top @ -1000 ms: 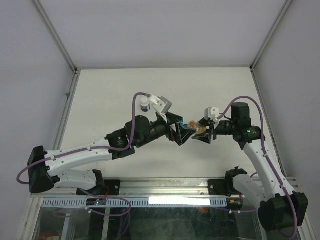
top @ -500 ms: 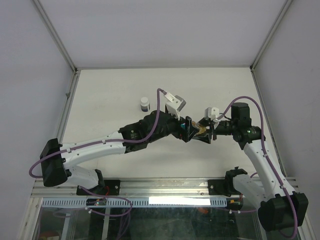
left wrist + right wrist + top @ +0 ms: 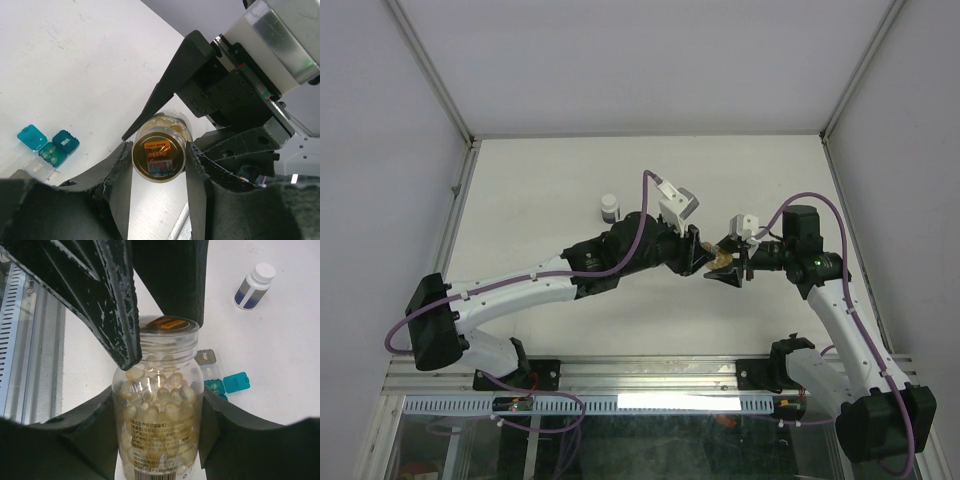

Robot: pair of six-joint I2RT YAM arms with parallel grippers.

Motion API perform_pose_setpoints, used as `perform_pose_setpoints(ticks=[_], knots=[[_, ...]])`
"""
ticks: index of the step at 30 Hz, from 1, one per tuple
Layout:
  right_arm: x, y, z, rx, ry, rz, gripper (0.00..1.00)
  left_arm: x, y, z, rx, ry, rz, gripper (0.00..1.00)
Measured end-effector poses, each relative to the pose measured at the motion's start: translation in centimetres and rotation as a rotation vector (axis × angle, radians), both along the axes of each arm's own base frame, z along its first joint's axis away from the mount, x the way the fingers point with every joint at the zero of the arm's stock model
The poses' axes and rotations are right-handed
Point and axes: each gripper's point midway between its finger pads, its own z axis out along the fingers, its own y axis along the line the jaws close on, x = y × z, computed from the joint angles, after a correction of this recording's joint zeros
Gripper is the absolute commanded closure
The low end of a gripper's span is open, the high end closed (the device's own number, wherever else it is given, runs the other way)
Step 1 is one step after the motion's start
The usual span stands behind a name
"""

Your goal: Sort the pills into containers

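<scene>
My right gripper [image 3: 159, 405] is shut on a clear bottle [image 3: 160, 440] full of pale yellow pills [image 3: 165, 395], held above the table. The left gripper [image 3: 159, 149] meets it end-on, its two fingers pressed against either side of the bottle's cap [image 3: 159, 159], which bears an orange label. From above, both grippers meet at the bottle [image 3: 720, 260] mid-table. The containers lie on the table beneath: a teal-blue box [image 3: 50, 149] with lids flipped open and a small grey one [image 3: 205, 357] joined to it by a clear cell.
A small white bottle [image 3: 609, 208] with a dark blue label stands upright on the table behind the left arm, also showing in the right wrist view [image 3: 254, 286]. A metal rail [image 3: 20, 340] runs along the table's near edge.
The left arm has swung right toward the right gripper, and its open jaws have closed in around the cap. The right arm has held still with the bottle.
</scene>
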Motion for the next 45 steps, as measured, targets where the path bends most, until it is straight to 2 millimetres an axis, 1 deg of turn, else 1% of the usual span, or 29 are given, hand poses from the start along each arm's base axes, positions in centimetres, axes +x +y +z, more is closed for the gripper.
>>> perform_pose_setpoints(ticks=[3, 5, 7, 8, 9, 10, 11, 14, 15, 18, 20, 21, 23, 27, 29, 30, 32, 34, 35, 36, 37, 40, 42, 44, 45], knots=[[0.0, 0.0, 0.0, 0.001, 0.000, 0.001, 1.00, 0.0, 0.1, 0.0, 0.013, -0.032, -0.088, 0.86], [0.0, 0.0, 0.0, 0.002, 0.001, 0.002, 1.00, 0.0, 0.2, 0.0, 0.023, -0.086, -0.190, 0.86], [-0.1, 0.0, 0.0, 0.001, 0.002, 0.002, 1.00, -0.2, 0.4, -0.3, 0.036, -0.166, -0.317, 0.83], [-0.1, 0.0, 0.0, 0.000, 0.003, 0.003, 1.00, -0.4, 0.5, -0.4, 0.045, -0.221, -0.381, 0.80], [-0.2, 0.1, 0.0, 0.000, 0.004, 0.007, 1.00, -0.5, 0.6, -0.6, 0.055, -0.278, -0.433, 0.71], [-0.3, 0.2, -0.1, 0.000, 0.009, 0.011, 1.00, -0.8, 0.7, -0.7, 0.071, -0.372, -0.499, 0.58], [-0.5, 0.2, -0.1, 0.000, 0.014, 0.015, 1.00, -0.8, 0.7, -0.7, 0.081, -0.451, -0.541, 0.41], [-0.5, 0.2, -0.1, 0.002, 0.010, 0.017, 1.00, -0.7, 0.8, -0.8, 0.108, -0.611, -0.612, 0.04], [-0.4, 0.2, -0.1, 0.002, 0.008, 0.017, 1.00, -0.6, 0.8, -0.9, 0.111, -0.643, -0.618, 0.01], [-0.4, 0.2, 0.0, 0.002, 0.005, 0.016, 1.00, 0.0, 0.9, -1.4, 0.088, -0.703, -0.577, 0.01], [-0.4, 0.2, 0.0, 0.002, 0.004, 0.016, 1.00, 0.1, 1.8, -2.3, 0.070, -0.709, -0.532, 0.01], [-0.4, 0.2, 0.0, 0.002, 0.004, 0.016, 1.00, -0.1, 2.3, -2.8, 0.058, -0.697, -0.512, 0.01], [-0.3, 0.2, -0.1, 0.001, 0.004, 0.016, 1.00, -0.3, 3.3, -3.0, 0.022, -0.666, -0.462, 0.01], [-0.3, 0.2, -0.1, 0.001, 0.006, 0.016, 1.00, -1.4, 5.2, -1.5, -0.135, -0.540, -0.349, 0.02], [-0.3, 0.2, -0.1, 0.001, 0.007, 0.016, 1.00, -2.3, 6.3, -0.8, -0.245, -0.447, -0.298, 0.06], [-0.3, 0.2, -0.2, 0.000, 0.007, 0.016, 1.00, -2.5, 6.7, -0.6, -0.295, -0.388, -0.271, 0.09], [-0.2, 0.2, -0.2, 0.000, 0.008, 0.016, 1.00, -2.4, 7.2, -0.9, -0.351, -0.267, -0.214, 0.13], [-0.2, 0.2, -0.3, -0.001, 0.011, 0.016, 1.00, -1.6, 7.2, -1.4, -0.362, -0.151, -0.133, 0.13], [-0.2, 0.2, -0.3, -0.001, 0.012, 0.016, 1.00, -0.7, 7.0, -1.5, -0.345, -0.097, -0.063, 0.13], [-0.2, 0.2, -0.3, -0.001, 0.012, 0.016, 1.00, -0.4, 6.6, -1.4, -0.333, -0.072, -0.026, 0.13], [-0.2, 0.2, -0.3, -0.001, 0.011, 0.016, 1.00, -0.2, 6.1, -1.0, -0.316, -0.054, 0.010, 0.15], [-0.2, 0.2, -0.3, -0.002, 0.010, 0.017, 1.00, -0.5, 4.1, 1.6, -0.300, -0.042, 0.055, 0.19], [-0.2, 0.2, -0.3, -0.002, 0.010, 0.017, 1.00, -0.6, 3.3, 2.7, -0.298, -0.041, 0.066, 0.24], [-0.2, 0.2, -0.3, -0.002, 0.010, 0.016, 1.00, -0.1, 3.0, 2.8, -0.282, -0.037, 0.086, 0.30], [-0.2, 0.2, -0.3, -0.002, 0.010, 0.017, 1.00, 0.1, 2.8, 2.5, -0.265, -0.032, 0.095, 0.32]])
